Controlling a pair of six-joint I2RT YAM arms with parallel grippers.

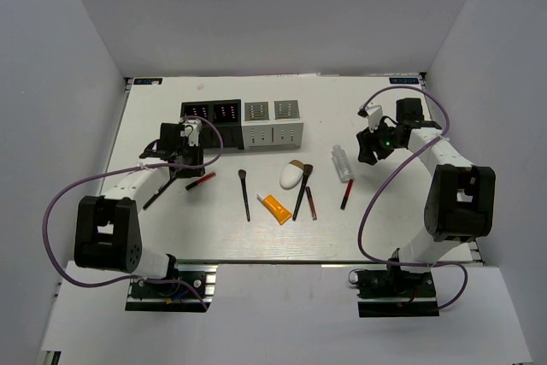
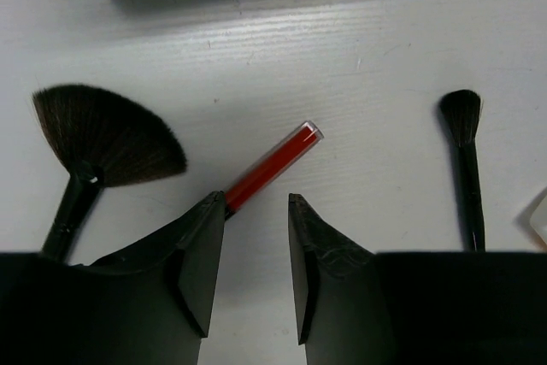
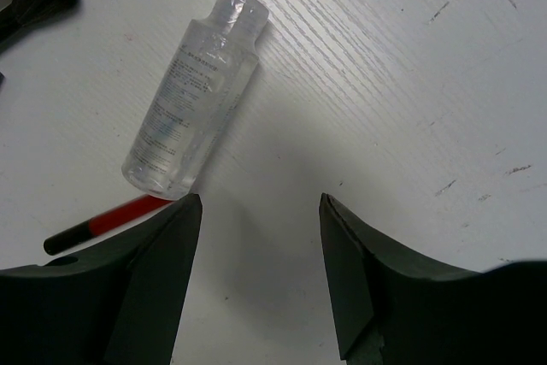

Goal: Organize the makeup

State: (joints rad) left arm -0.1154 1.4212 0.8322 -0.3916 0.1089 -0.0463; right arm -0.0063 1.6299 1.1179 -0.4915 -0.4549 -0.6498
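From above we saw the makeup (image 1: 291, 179) lying loose on the worktop (image 1: 393, 228), the sorting, we judged, barely begun. At the left wrist, the left tool (image 2: 256, 203) stood apart, a red pencil (image 2: 273, 164) just ahead; we reckoned it should advance and close. At the right wrist, the right tool (image 3: 261, 203) stood apart, a clear bottle (image 3: 192, 100) ahead-left, unheld

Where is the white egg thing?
In the top view, the white sponge lies mid-table, in front of the white boxes, beside a black-handled brush.
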